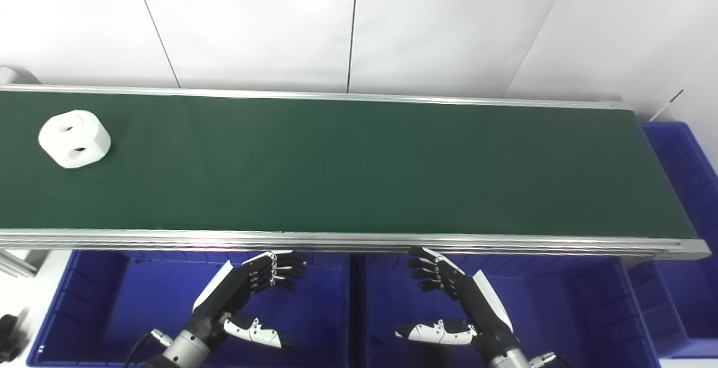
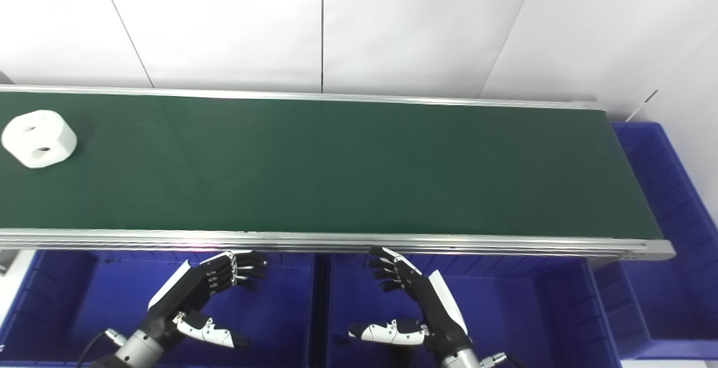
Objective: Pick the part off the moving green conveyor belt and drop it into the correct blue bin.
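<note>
A white rounded part (image 1: 74,138) with two holes lies on the green conveyor belt (image 1: 359,166) at the far left; it also shows in the right eye view (image 2: 38,137). My left hand (image 1: 247,295) is open and empty, hovering over the left blue bin (image 1: 101,306) below the belt's near rail. My right hand (image 1: 454,300) is open and empty over the middle blue bin (image 1: 566,312). Both hands are far from the part.
A third blue bin (image 1: 684,188) stands past the belt's right end. The belt's aluminium near rail (image 1: 359,240) runs just above both hands. A white panelled wall is behind the belt.
</note>
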